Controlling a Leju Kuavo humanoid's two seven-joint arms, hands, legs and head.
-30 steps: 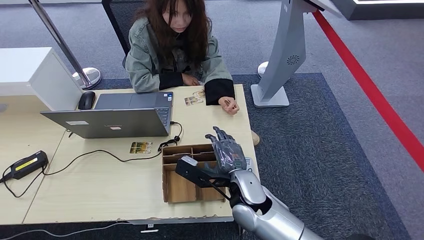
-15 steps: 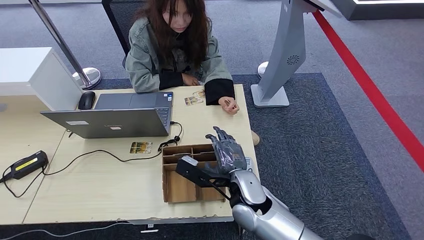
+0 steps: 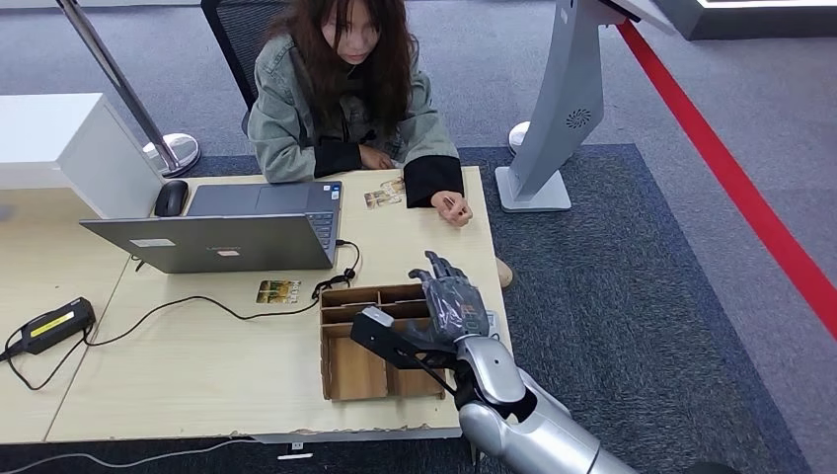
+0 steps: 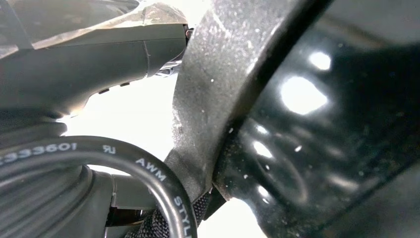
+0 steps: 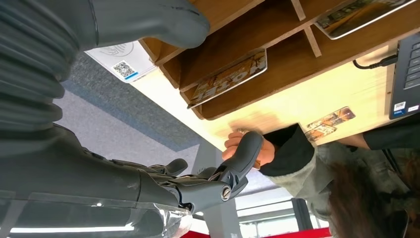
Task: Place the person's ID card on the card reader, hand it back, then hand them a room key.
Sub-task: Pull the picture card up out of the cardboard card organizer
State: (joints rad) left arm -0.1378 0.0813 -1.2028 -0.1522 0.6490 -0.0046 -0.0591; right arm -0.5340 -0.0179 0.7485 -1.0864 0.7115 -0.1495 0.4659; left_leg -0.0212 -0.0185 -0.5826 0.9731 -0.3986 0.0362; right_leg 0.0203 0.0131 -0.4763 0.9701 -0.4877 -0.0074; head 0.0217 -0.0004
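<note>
My right hand point(image 3: 449, 304) hovers over the right side of a brown cardboard divider box point(image 3: 341, 373) near the table's front edge. Its fingers are spread and the thumb reaches across the compartments; it holds nothing. In the right wrist view the right hand point(image 5: 148, 183) is just as bare, and a card printed HOTEL point(image 5: 228, 78) lies in one compartment of the box. Another picture card point(image 3: 278, 291) lies on the table between the box and the laptop. Two cards point(image 3: 385, 194) lie in front of the seated person, whose closed hand point(image 3: 454, 207) rests on the table. My left hand point(image 4: 74, 54) is a blurred grey shape.
An open grey laptop point(image 3: 227, 232) with a mouse point(image 3: 171, 197) stands left of the box, its cable trailing across the table. A black device with a yellow label point(image 3: 49, 326) sits at the far left. A white QR-coded card point(image 5: 124, 62) lies beside the box.
My right hand has edged slightly lower and to the right over the box. The person and the cards have stayed put.
</note>
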